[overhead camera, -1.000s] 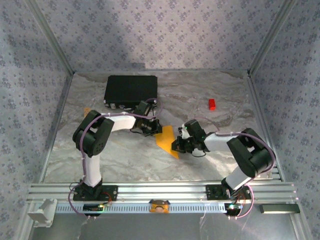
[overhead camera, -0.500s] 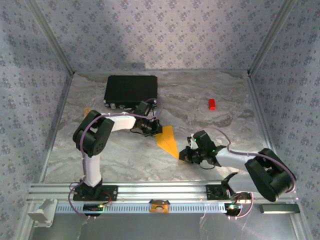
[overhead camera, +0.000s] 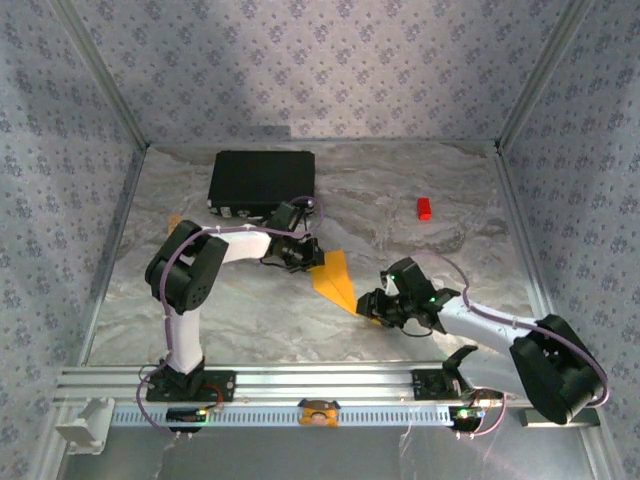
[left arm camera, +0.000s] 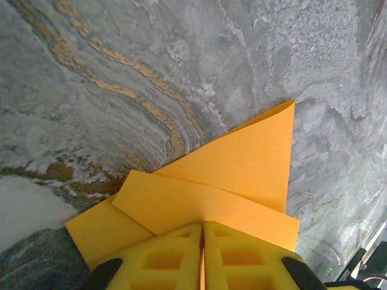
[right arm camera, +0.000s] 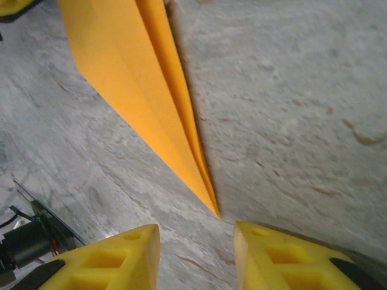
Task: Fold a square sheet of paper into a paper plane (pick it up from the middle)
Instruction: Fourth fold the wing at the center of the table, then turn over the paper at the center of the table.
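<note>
Looking down from above, you see the grey marbled worktop (overhead camera: 250, 320) spread between patterned walls, with both arms reaching in from the near edge. Your left arm (overhead camera: 190, 270) bends up and over toward the middle. Your right arm (overhead camera: 500, 322) lies low, stretched leftward from the near right corner. The black case (overhead camera: 262, 181) lies flat at the far left.

The paper plane (overhead camera: 336, 283) rests on the worktop around the middle, between the two claws. It is a slim orange dart with its wide end to the far left and its point aimed near right.

Your left claw (overhead camera: 303, 257) sits at that wide end. In the left wrist view the left claw (left arm camera: 202, 229) has its yellow fingers pressed together, pinching the paper plane (left arm camera: 242, 163), whose folded flaps fan out ahead over the worktop.

Your right claw (overhead camera: 374, 306) is just beside the point. In the right wrist view the right claw (right arm camera: 196, 232) is spread, with a clear gap between its two yellow fingers. The tip of the paper plane (right arm camera: 145, 90) lies just ahead of that gap, touching neither finger.

The small red block (overhead camera: 425, 208) sits alone at the far right, well apart from the paper.
</note>
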